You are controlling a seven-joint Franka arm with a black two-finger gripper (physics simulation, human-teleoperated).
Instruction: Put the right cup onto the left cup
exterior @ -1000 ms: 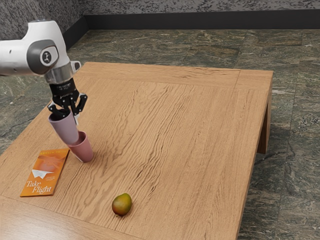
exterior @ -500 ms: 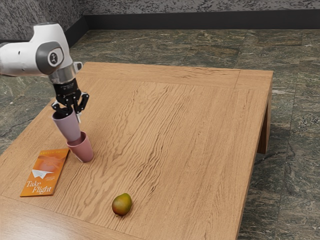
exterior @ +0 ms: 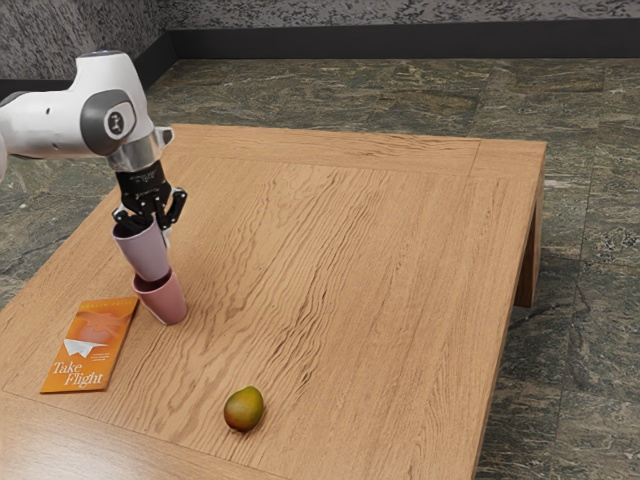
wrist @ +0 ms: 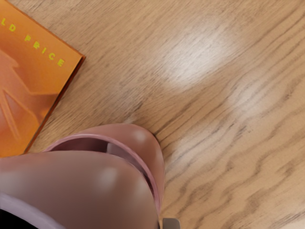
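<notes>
Stone-tiled floor (exterior: 580, 350) was noted around a wooden worktop (exterior: 350, 300). On it, a pink cup (exterior: 163, 303) was seen standing upright, near an orange paperback (exterior: 89, 345) titled "Take Flight"; a mango (exterior: 243, 410) was placed well apart.

The lilac cup (exterior: 146, 254), taken to be the one to be moved, was held by the claw (exterior: 158, 228), clenched on its wall near the rim. Its base was seen at the pink cup's mouth; whether the two were touching could not be told. In the wrist view a crescent of the pink interior was left uncovered beside the lilac wall, so seating was judged incomplete.

Step in hand: centring and lowering. The base was best aligned with the middle of the mouth first, with the uncovered crescent used as the guide, and the two axes kept parallel. A slow, straight descent was called for, and the grip was to be kept until the weight was borne by the lower cup. Risks judged: the pink rim might be caught and the light cup tipped or pushed; with too early a release, the upper cup might be left askew.
</notes>
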